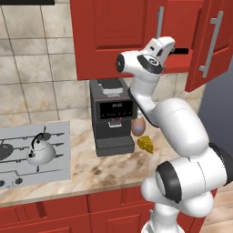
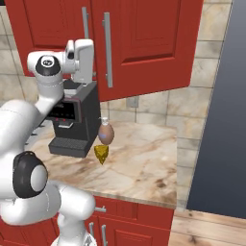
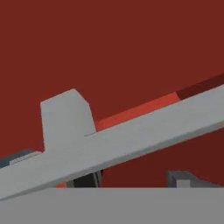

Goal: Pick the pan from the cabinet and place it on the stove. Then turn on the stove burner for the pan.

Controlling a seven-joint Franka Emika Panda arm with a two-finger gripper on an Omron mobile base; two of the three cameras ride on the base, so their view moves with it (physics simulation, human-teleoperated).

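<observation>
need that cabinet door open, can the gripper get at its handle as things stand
Probably yes: the open gripper sits right at the handle, the bar crossing just ahead of its fingertips with nothing between.

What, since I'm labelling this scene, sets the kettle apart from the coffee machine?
The kettle is small, domed and silver; the coffee machine is tall, boxy and dark. The kettle sits on the stove; the coffee machine stands on the counter below the cabinet. Both are upright.
</observation>
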